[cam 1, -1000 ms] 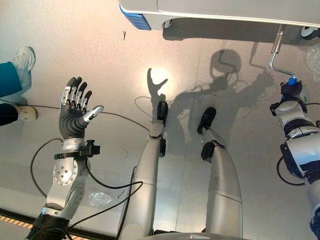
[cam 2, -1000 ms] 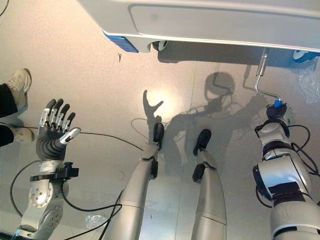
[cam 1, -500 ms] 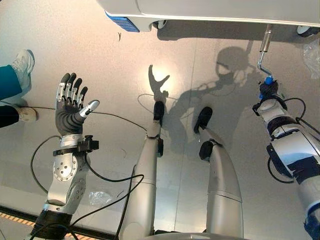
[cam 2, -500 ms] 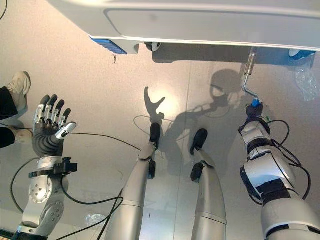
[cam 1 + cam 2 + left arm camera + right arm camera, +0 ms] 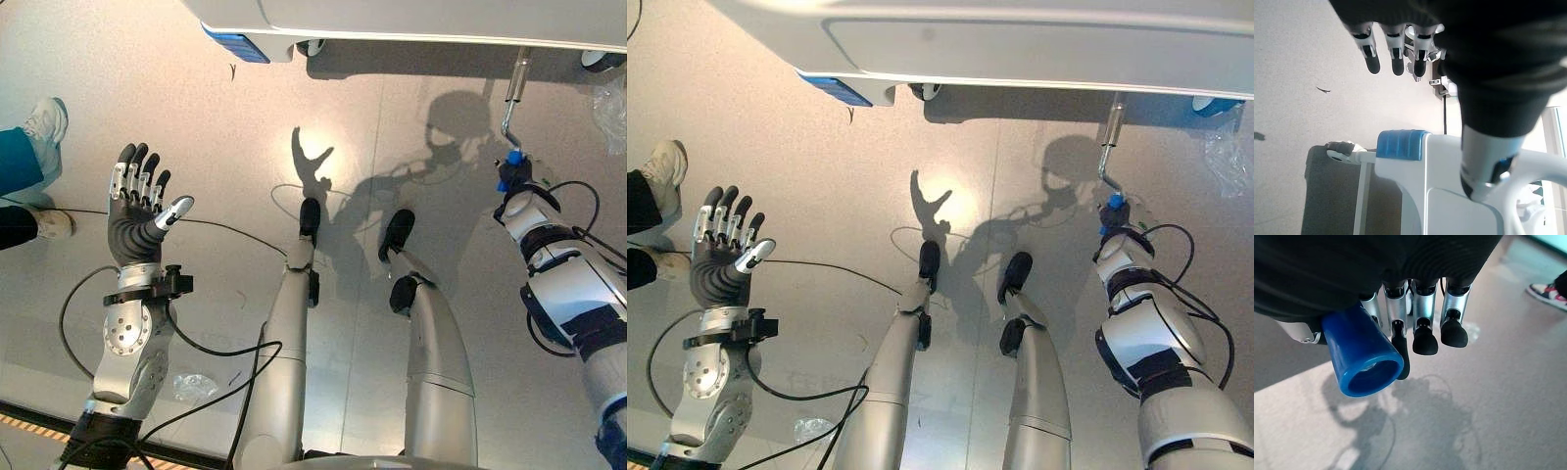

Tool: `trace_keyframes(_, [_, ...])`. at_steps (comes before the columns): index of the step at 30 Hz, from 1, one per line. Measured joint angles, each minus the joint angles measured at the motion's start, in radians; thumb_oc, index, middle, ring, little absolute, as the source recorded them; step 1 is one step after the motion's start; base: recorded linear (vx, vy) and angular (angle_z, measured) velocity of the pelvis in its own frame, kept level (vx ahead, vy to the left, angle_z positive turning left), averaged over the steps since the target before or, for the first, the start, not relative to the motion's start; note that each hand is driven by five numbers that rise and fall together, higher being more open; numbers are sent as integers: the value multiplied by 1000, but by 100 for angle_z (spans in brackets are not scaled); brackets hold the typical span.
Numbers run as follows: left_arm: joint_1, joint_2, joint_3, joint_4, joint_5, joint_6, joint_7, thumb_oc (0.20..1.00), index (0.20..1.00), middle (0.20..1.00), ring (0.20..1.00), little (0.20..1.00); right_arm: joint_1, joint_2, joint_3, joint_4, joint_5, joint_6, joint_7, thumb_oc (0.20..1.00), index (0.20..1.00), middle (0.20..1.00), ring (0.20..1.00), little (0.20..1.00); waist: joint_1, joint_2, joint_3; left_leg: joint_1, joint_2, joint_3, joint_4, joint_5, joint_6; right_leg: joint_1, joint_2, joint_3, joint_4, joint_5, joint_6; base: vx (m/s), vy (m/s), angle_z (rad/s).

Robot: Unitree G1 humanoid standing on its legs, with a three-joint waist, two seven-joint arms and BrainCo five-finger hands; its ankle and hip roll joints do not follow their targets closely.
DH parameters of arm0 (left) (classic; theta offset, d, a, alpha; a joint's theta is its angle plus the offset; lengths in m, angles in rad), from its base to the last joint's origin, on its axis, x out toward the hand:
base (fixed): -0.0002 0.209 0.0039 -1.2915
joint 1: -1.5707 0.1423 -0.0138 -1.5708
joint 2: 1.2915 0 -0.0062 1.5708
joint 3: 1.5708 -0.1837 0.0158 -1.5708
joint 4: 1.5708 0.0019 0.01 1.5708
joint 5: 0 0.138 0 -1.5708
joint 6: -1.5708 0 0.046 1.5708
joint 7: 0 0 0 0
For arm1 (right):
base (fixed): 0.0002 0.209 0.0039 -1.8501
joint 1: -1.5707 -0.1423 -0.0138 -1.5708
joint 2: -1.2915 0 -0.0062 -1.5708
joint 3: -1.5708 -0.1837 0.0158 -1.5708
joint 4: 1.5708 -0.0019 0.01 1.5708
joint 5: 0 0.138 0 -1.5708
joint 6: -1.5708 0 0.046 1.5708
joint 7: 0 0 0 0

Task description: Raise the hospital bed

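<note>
My right hand (image 5: 1415, 308) is clamped on the blue crank handle (image 5: 1362, 357) under the hospital bed (image 5: 1019, 44); left hand (image 5: 137, 220) open, idle; best crank in smooth full circles.

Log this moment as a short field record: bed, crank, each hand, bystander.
bed: white hospital bed along the far edge, blue corner bumper
crank: metal crank hanging below the bed frame, blue handle
right hand: right hand curled round the blue handle
left hand: left hand raised, open, holding nothing
bystander: person's shoe at the robot's left
</note>
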Motion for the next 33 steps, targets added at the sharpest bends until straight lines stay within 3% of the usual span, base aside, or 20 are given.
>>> trace_keyframes(3, [-6,-22,1,1,0,-1,1,1000,1000,1000,1000,1000,34,4,5,-122,10,1,24,200,200,200,200,200,1,20,1,0,5,0,0,-4,-4,0,5,-1,-1,-1,-2,-1,24,-4])
trace_keyframes(6, [-10,-32,-9,4,-1,-3,3,1000,1000,1000,1000,1000,70,101,20,-343,68,-75,15,200,200,200,200,200,-9,33,0,14,9,-1,1,-9,-12,10,7,-5,-1,-3,-4,0,1,-6])
trace_keyframes(8, [-15,-31,-13,4,0,-8,2,1000,1000,1000,1000,1000,85,101,20,-349,70,-105,14,200,200,200,200,200,-13,35,-4,18,9,-2,6,-10,-12,15,7,-6,-1,-4,-3,2,-4,-2])
trace_keyframes(18, [-1,-32,-7,6,-1,-26,9,1000,1000,1000,1000,1000,89,100,20,-410,78,-108,14,200,200,200,200,200,-20,36,-4,-3,17,1,17,-14,-17,-3,8,-16,-1,-6,-2,5,4,-2])
trace_keyframes(20, [-1,-34,-7,8,-1,-27,19,1000,1000,1000,1000,1000,130,88,-9,-503,103,-108,14,200,200,200,200,200,-29,36,-4,-13,17,1,17,-15,-16,-14,8,-15,-1,-6,-2,0,0,0])
trace_keyframes(21, [-1,-42,-7,7,-1,-27,24,1000,1000,1000,1000,1000,194,50,-30,-638,146,-112,18,200,200,200,200,200,-28,38,-4,-20,16,0,17,-16,-16,-21,7,-16,2,-5,-3,0,0,0])
trace_keyframes(24, [4,-65,-9,12,0,-30,46,1000,1000,1000,1000,1000,364,0,-115,-904,242,-192,17,200,200,200,200,200,-28,42,-2,-29,14,-1,16,-18,-14,-29,5,-16,4,-5,-9,1,-1,1])
trace_keyframes(27, [3,-64,-21,10,1,-36,53,1000,1000,1000,1000,1000,481,-19,-189,-1043,335,-222,24,200,200,200,200,200,-31,45,-1,-29,10,0,17,-21,-11,-30,2,-15,4,-7,-6,3,7,1])
trace_keyframes(31, [29,-61,-42,-3,10,-47,59,1000,1000,1000,1000,1000,654,5,-353,-1224,434,-329,25,200,200,200,200,200,-32,43,0,-33,-4,-2,17,-27,-1,-30,-11,-13,4,-12,5,6,19,6])
trace_keyframes(33, [37,-61,-43,-1,11,-48,60,1000,1000,1000,1000,1000,692,3,-373,-1251,443,-336,28,200,200,200,200,200,-36,42,1,-36,-9,-2,19,-30,5,-30,-15,-13,1,-14,12,11,1,6])
